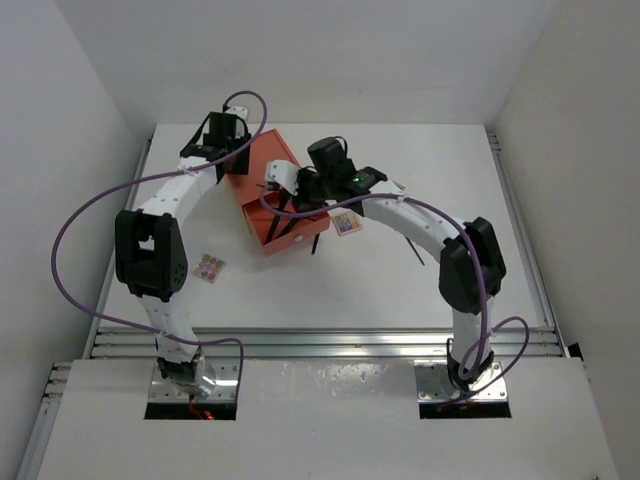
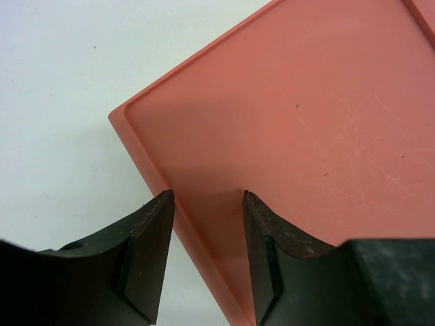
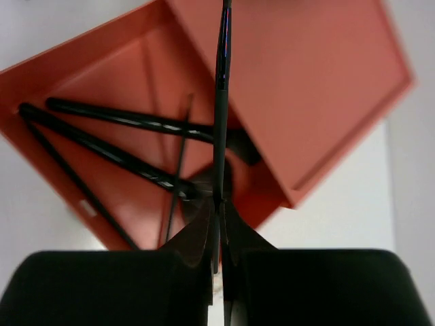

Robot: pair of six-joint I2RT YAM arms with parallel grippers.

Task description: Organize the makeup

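I have a thin black stick (image 3: 220,102) pinched in the right gripper (image 3: 219,212). The jaws are shut tight on its lower end, and the shaft runs straight up the wrist view, over the open compartment of the orange-red box (image 3: 319,75). Two thicker black brushes (image 3: 115,117) are in that compartment. They lie at a slant with their heads toward the gripper, and the lower brush (image 3: 102,146) is just beside the upper one. At least two finer sticks lie in there with them, one of them along the compartment's left wall.

From the top camera the box (image 1: 262,165) sits slightly left of the table's middle and is turned at an angle. The right gripper is over its near half. A multicoloured palette (image 1: 346,223) lies flat on the table just right of the box, close to the right arm. A second palette (image 1: 209,267), with pink-brown squares, lies alone to the near left, well apart from the box and beside the left arm's elbow.

The left gripper (image 2: 207,197) is at the box's far-left corner. Its jaws stand apart and straddle the raised rim of the flat top. I cannot tell whether either pad touches the plastic. The white table (image 1: 400,290) carries all of it.
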